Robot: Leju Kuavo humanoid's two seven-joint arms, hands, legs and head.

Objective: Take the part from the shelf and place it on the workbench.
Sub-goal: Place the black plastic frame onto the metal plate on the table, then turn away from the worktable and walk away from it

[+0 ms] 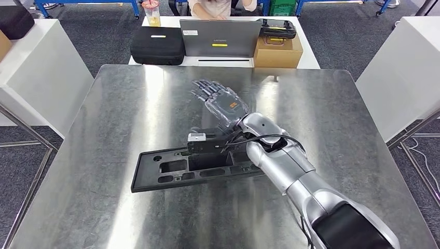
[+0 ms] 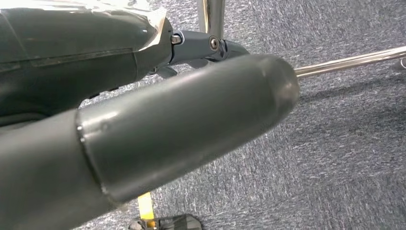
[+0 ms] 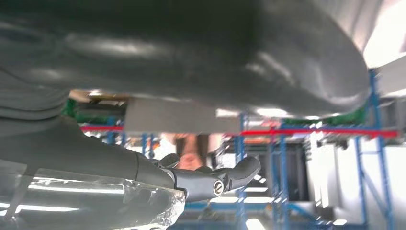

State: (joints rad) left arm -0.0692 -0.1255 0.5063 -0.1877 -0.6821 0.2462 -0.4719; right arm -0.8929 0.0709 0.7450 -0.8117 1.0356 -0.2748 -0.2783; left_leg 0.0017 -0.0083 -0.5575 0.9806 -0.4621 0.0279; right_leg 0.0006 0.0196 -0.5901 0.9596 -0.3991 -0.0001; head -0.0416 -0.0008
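Head view, listed left to right.

White side table (image 1: pixel 39 67): stands off the left edge of the workbench, on grey carpet.

Black zip case (image 1: pixel 157 45): on the white desk (image 1: pixel 309 58) beyond the workbench's far edge. Just beside it, a cup with an orange drink (image 1: pixel 153 14).

Part (image 1: pixel 179 169): flat black moulded plate with several rectangular cut-outs, lying flat on the workbench (image 1: pixel 104 155), left of centre and toward the near side. Its right end passes under the right forearm.

Grey laptop (image 1: pixel 220 38): open on the white desk, lid back facing the robot. A person (image 1: pixel 220 6) sits behind it.

Right hand (image 1: pixel 220 101): raised above the middle of the workbench, beyond the part and apart from it; fingers extended and spread, holding nothing. Clear film wraps the hand.

Cardboard box (image 1: pixel 277 52): right of the laptop, with a black controller (image 1: pixel 277 28) on top.

White cabinet (image 1: pixel 402 78): off the workbench's right edge.

Left hand (image 2: pixel 143 139): in the left wrist view, hangs over grey carpet near chrome table legs (image 2: pixel 210 19); thick grey thumb close to the lens; whether the fingers are spread or curled cannot be told.
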